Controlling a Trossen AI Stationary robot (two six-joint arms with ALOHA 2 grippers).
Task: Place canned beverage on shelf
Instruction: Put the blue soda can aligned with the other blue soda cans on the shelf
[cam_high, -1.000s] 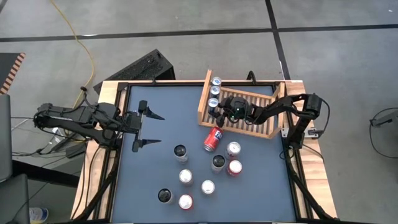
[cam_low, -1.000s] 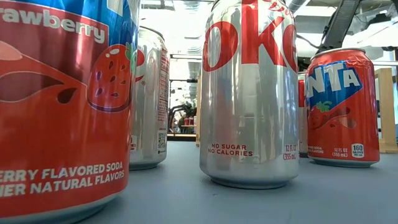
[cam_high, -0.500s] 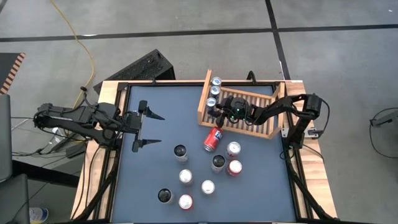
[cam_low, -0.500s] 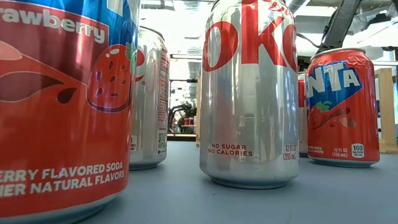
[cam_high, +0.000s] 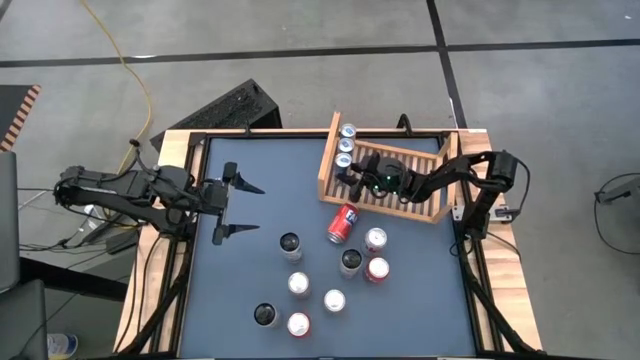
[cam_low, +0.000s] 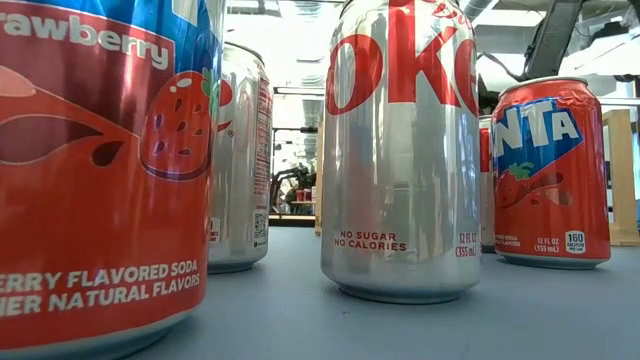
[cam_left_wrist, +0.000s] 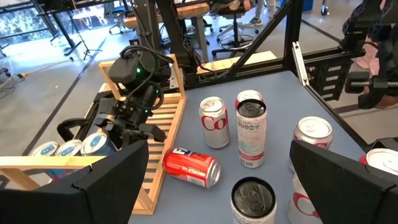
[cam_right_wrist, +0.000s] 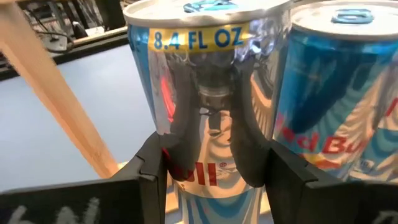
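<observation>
A dark blue table (cam_high: 260, 250) with a black rim and wooden frame stands on a grey floor. The shelf (cam_high: 420, 205) lies tilted at the table's far right corner, its slatted base mostly bare beyond a row of three Red Bull cans (cam_high: 346, 146) against its left side board.

The right gripper (cam_high: 352, 180) reaches low over the slats from the right edge, right at the nearest can (cam_right_wrist: 208, 93); its fingers (cam_right_wrist: 152, 171) stand apart on either side of that can, and I cannot tell whether they press it.

The left gripper (cam_high: 238, 208) hangs over the table's left side, fingers wide with nothing between them.

Just outside the shelf's front board lies a red can (cam_high: 343, 222) on its side. Upright cans (cam_high: 350, 262) crowd the table's middle and near part.
</observation>
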